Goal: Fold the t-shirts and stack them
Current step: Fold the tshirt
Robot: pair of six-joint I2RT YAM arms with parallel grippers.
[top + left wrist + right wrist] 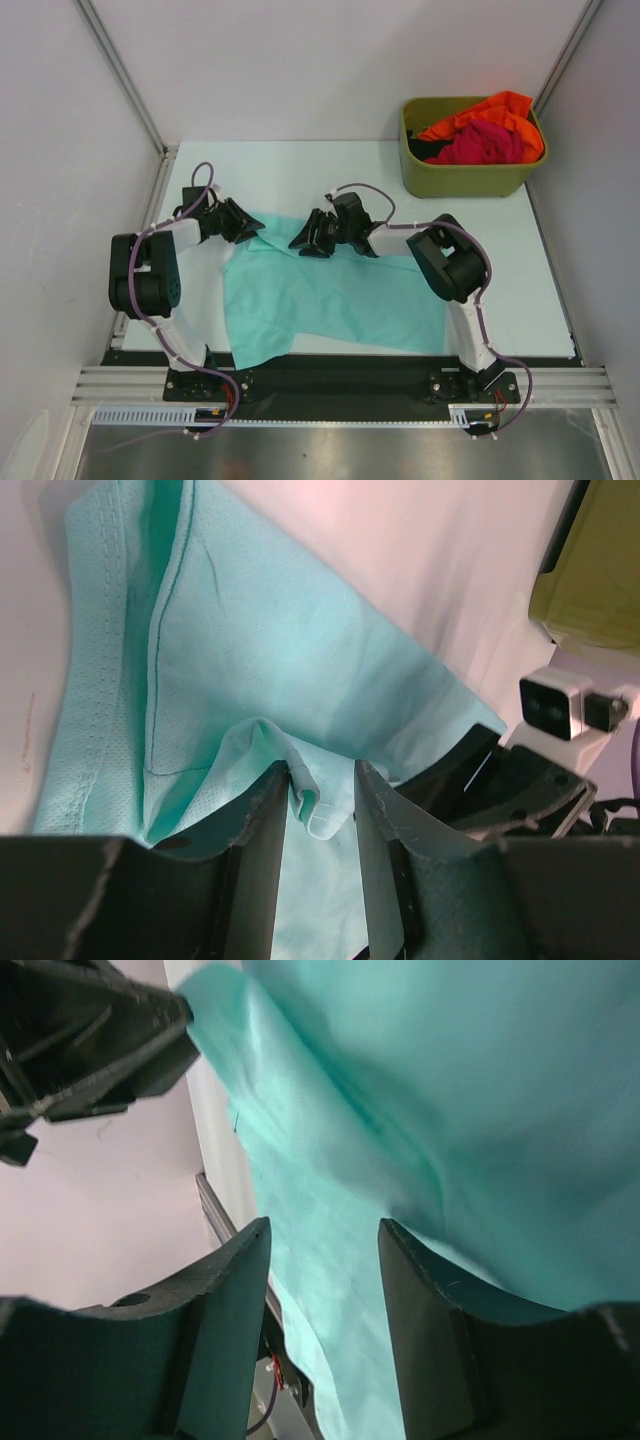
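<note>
A teal, short-sleeved cloth t-shirt (330, 300) is seen spread loosely on the white desk (300, 170), rumpled, its near edge lying close to the arm bases. The left gripper (243, 222) is lowered at the shirt's far left corner. In the left wrist view its fingers (265, 820) are held partly spread and straddle a small raised fold of the teal cloth. A gap is seen between the fold and the other finger, so the cloth is not pinched. The right gripper (305, 242) is set just beside it, over the shirt's far edge. Its fingers (225, 1300) are partly spread, and teal cloth is seen through the gap between them.

An olive-green plastic bin (470, 180) stands at the far right corner of the desk, well apart from both grippers. In it a bright orange t-shirt (495, 108) and a magenta-red t-shirt (485, 142) are heaped unfolded, the orange one draped over the rim.
</note>
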